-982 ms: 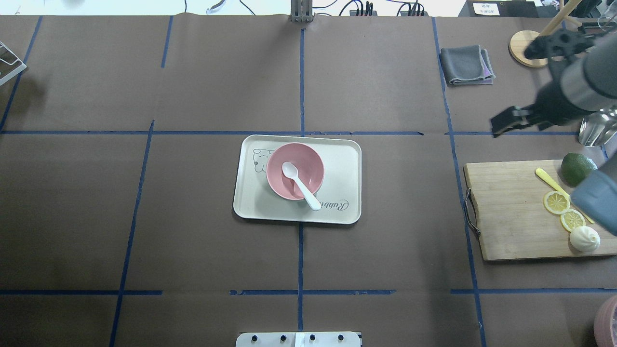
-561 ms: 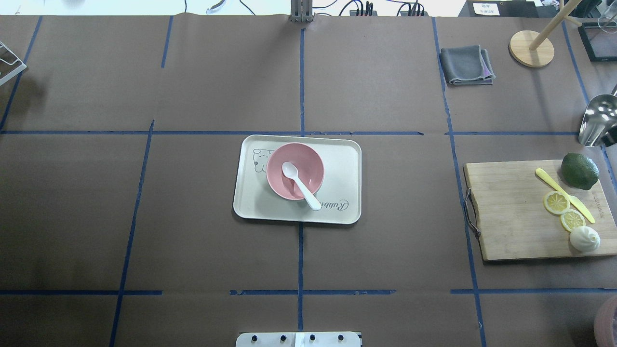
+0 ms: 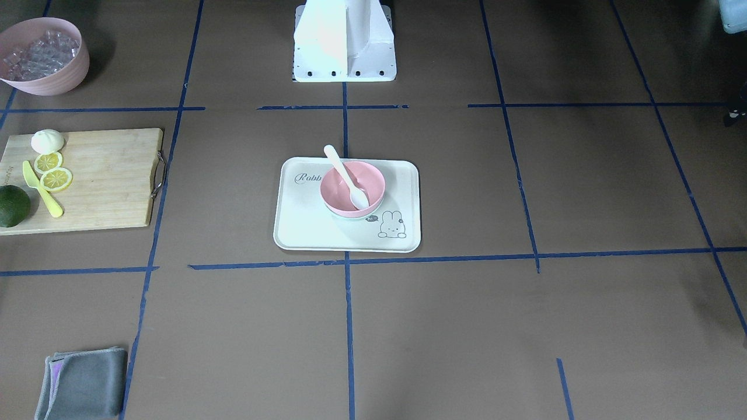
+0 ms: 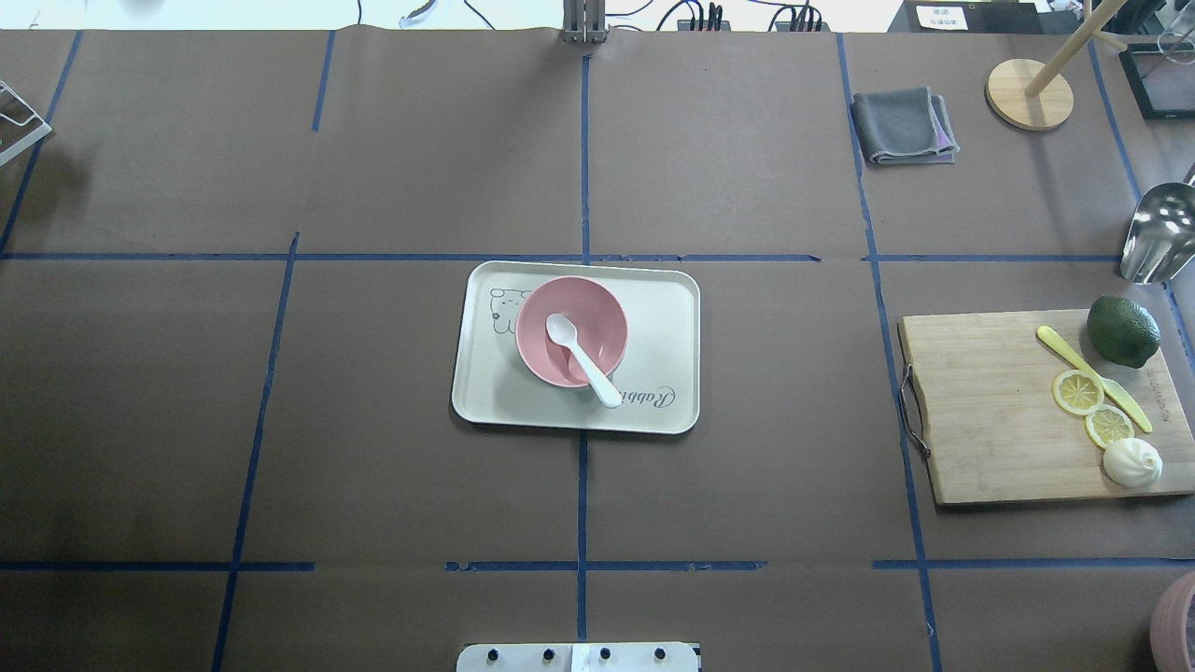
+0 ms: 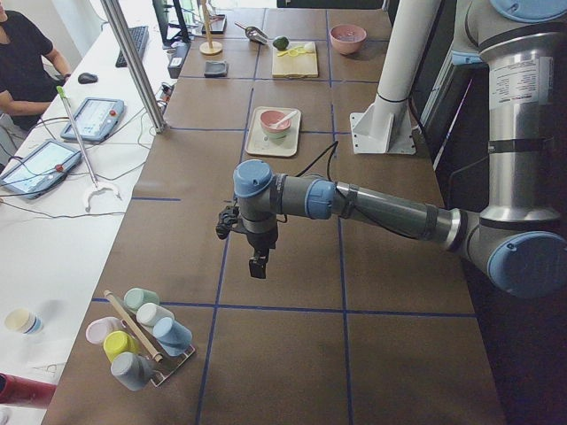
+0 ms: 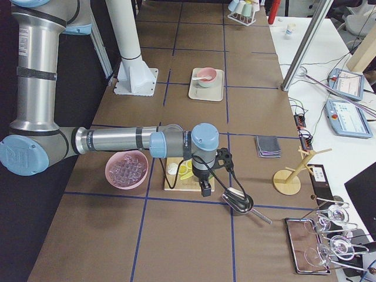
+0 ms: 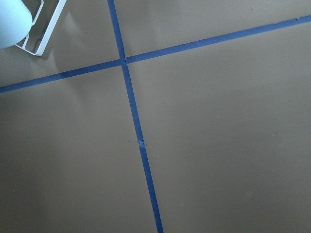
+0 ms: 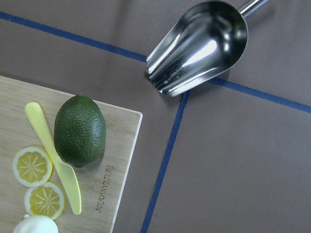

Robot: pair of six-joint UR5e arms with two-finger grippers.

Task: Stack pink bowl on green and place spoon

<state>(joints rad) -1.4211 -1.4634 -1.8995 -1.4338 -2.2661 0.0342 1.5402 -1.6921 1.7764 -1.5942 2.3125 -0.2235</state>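
The pink bowl point(image 4: 597, 317) sits nested on the green bowl point(image 3: 350, 216), of which only a pale green rim shows below it. Both stand on the cream tray point(image 4: 663, 317) at the table's middle. The white spoon point(image 4: 581, 357) lies in the pink bowl with its handle over the rim. My left gripper point(image 5: 257, 266) hangs over bare table far from the tray. My right gripper point(image 6: 205, 189) hangs over the cutting board end. Both grippers show only in the side views, and both are open.
A wooden cutting board point(image 4: 990, 411) holds an avocado point(image 4: 1123, 331), lemon slices, a yellow knife and a white bun. A metal scoop point(image 4: 1158, 233), a grey cloth point(image 4: 904, 126) and a wooden stand point(image 4: 1027, 93) lie at the right. A pink bowl of ice point(image 3: 44, 55) and a cup rack point(image 5: 142, 336) stand at the table's ends.
The right arm, which stood over the table's right edge in the overhead view, has left that view. The bowls, spoon and tray have not moved.
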